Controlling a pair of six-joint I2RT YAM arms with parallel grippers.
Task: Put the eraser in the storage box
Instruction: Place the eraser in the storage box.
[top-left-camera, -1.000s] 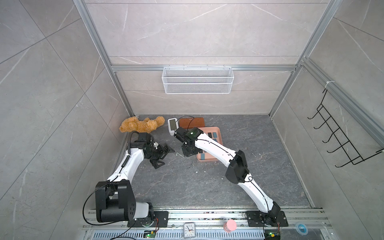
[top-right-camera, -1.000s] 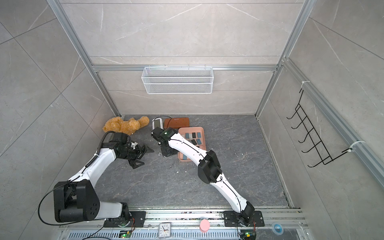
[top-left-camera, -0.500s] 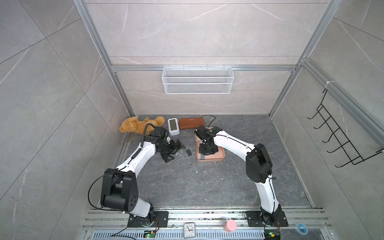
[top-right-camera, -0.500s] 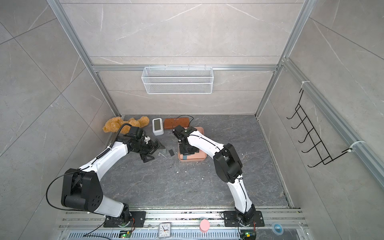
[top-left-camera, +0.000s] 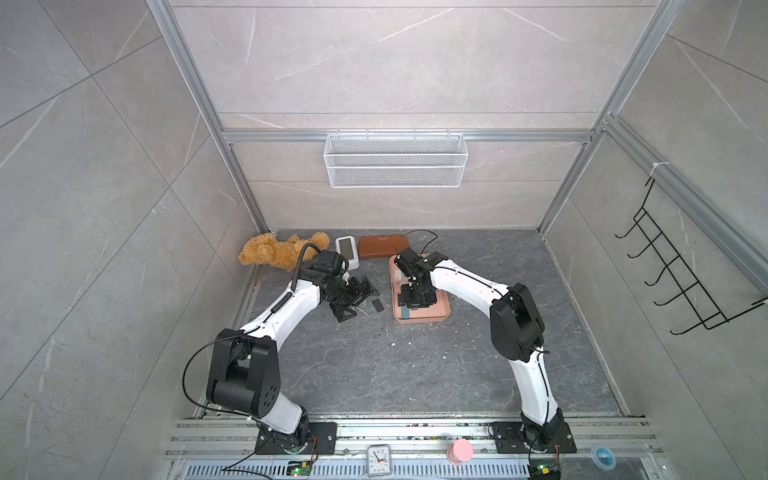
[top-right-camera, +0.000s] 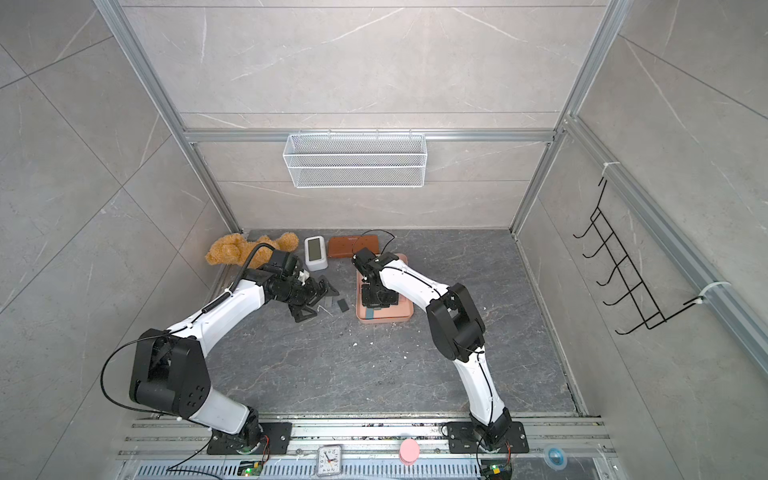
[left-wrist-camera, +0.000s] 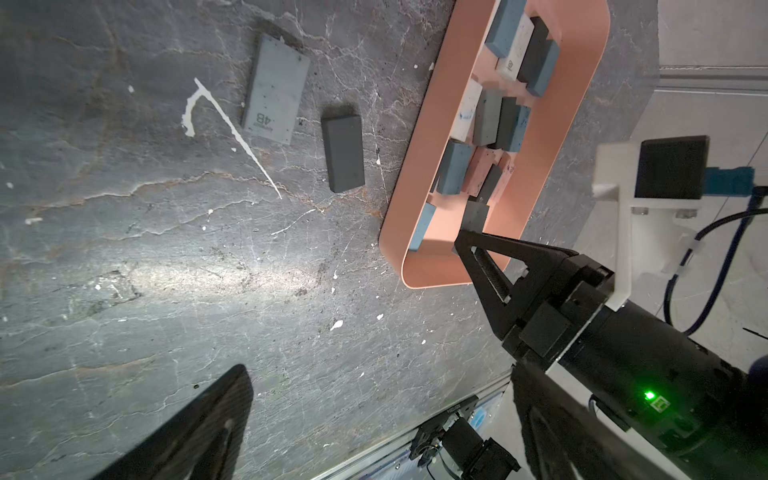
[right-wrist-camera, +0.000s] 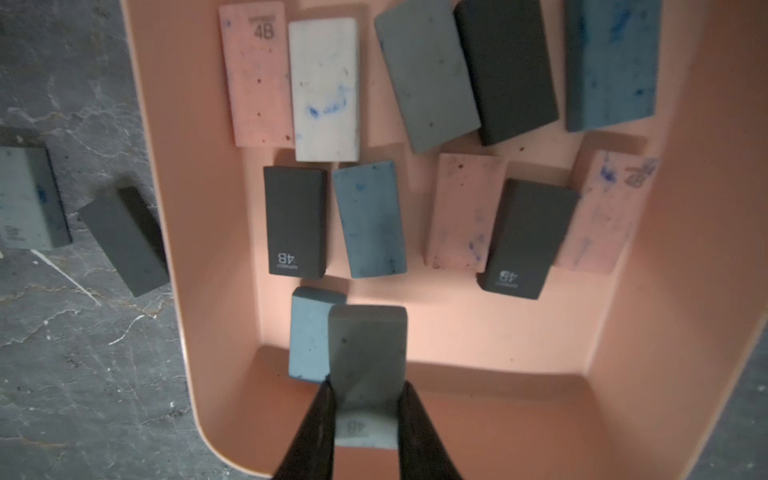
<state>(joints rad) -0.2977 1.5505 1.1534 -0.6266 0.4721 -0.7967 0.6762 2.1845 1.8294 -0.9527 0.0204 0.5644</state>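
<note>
Farthest to the left of the storage box (top-left-camera: 420, 320), I see a tan teddy bear (top-left-camera: 278, 253) lying by the side wall. Closer to the box, the left claw (top-left-camera: 356, 301) hangs low over the dark stone tabletop (top-left-camera: 374, 374), its jaws spread wide with nothing between them. Two loose erasers lie flat on the tabletop between that claw and the box. One is a pale grey eraser marked 4B (left-wrist-camera: 274, 99); the other is a charcoal eraser (left-wrist-camera: 343, 153) near the box's left wall, not touching it. Pink, white, grey, black and blue erasers lie flat inside the box. The right claw (right-wrist-camera: 365, 399) is narrow, pinching a grey eraser (right-wrist-camera: 368, 349) by its long sides. It holds this inside the box at the end nearest the arm bases, beside a blue eraser (right-wrist-camera: 309, 332). I cannot tell whether the held eraser touches the box floor.
</note>
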